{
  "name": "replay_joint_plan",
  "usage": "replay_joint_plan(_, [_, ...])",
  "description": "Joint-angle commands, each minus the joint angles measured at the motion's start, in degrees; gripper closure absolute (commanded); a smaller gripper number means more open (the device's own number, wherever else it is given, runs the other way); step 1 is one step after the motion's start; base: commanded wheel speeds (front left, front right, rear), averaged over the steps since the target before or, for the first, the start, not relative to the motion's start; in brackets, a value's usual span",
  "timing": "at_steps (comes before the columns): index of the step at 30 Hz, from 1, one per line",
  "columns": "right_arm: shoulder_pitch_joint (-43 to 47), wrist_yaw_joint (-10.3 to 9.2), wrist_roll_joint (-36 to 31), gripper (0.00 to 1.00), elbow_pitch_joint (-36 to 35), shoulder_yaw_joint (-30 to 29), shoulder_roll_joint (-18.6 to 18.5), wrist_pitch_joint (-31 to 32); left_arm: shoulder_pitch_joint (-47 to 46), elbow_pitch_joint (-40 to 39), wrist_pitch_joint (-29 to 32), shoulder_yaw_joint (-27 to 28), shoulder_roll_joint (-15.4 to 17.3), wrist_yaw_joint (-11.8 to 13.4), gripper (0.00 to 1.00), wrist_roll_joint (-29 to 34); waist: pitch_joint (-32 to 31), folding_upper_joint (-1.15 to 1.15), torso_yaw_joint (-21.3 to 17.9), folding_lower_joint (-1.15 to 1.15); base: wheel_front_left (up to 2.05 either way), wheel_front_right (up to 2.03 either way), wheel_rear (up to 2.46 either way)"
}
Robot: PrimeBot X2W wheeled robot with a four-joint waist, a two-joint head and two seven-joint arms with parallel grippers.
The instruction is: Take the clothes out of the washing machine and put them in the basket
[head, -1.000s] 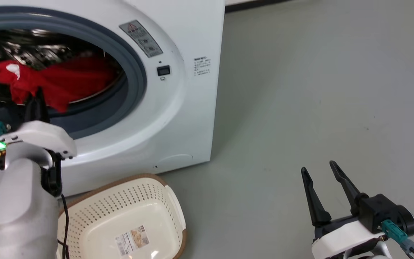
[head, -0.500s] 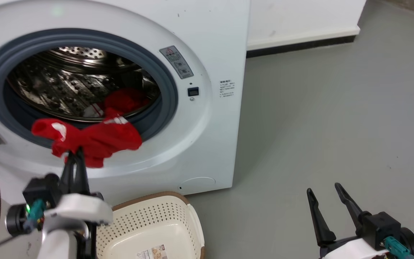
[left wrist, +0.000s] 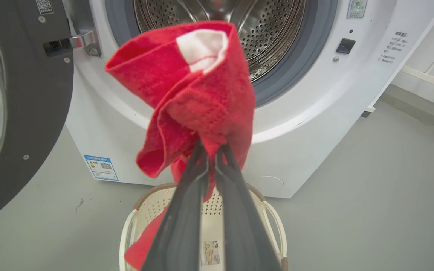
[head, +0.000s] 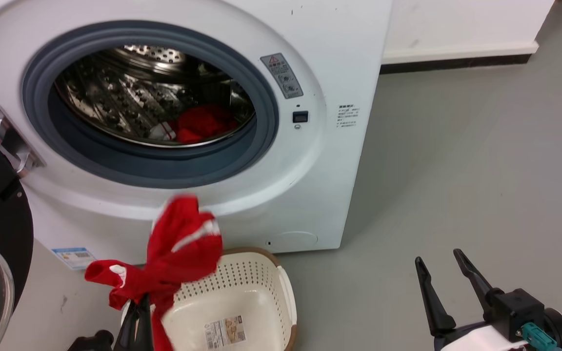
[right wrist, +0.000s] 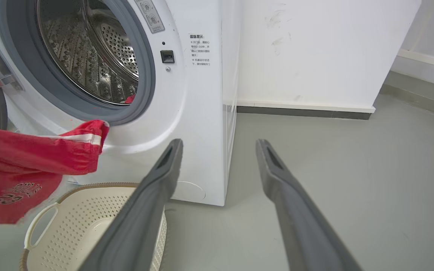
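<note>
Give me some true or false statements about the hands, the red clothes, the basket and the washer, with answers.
1. The left hand is shut on a bright red fabric garment. True.
2. That garment lies inside the cream perforated plastic basket. False: it hangs from that hand, over the basket.
3. The right hand is open and holds nothing. True.
4. The drum of the white front-loading washing machine holds no clothes. False: more red fabric lies in it.

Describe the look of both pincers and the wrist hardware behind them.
The right pincer has two long black fingers tapering to points, set in a black block with a white shell below and a teal connector plugged in. Up close they look dark grey, with a slot near each tip. The left pincer has the same long dark grey fingers.
</note>
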Motion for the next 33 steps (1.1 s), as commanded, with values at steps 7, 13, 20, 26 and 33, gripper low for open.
replay_joint_plan(7, [-3.7,-0.03,-0.2,0.00,-0.8,1.3,0.0,-0.3,-4.1,5.9,-2.7,-0.6,-0.4,0.9,1.00,-1.9,8.0,0.00,0.1,0.01,0.00,0.00,0.00])
replay_joint_plan(13, [-7.0,-0.02,0.3,0.00,-0.5,2.0,0.0,-1.0,-12.1,14.3,-3.9,0.7,0.4,0.3,1.00,-2.4,15.2,0.00,-2.5,0.01,0.00,0.00,0.00])
replay_joint_plan(20, [-10.5,-0.02,0.5,0.00,-0.7,2.5,0.0,-2.1,-22.7,26.8,-4.4,2.4,2.5,-1.3,1.00,-2.5,23.9,0.00,-4.7,0.01,0.00,0.00,0.00])
replay_joint_plan(26, [-13.7,-0.02,0.5,0.00,-0.6,3.3,0.0,-3.4,-30.7,38.7,-4.4,3.3,3.7,-1.8,1.00,-2.0,31.2,0.00,-6.4,0.01,0.00,0.00,0.00])
replay_joint_plan(33, [-16.4,-0.03,0.3,0.00,-0.2,3.7,0.0,-4.4,-38.1,51.0,-4.4,4.3,4.4,-2.4,1.00,-2.4,37.4,0.00,-7.2,0.01,0.00,0.00,0.00])
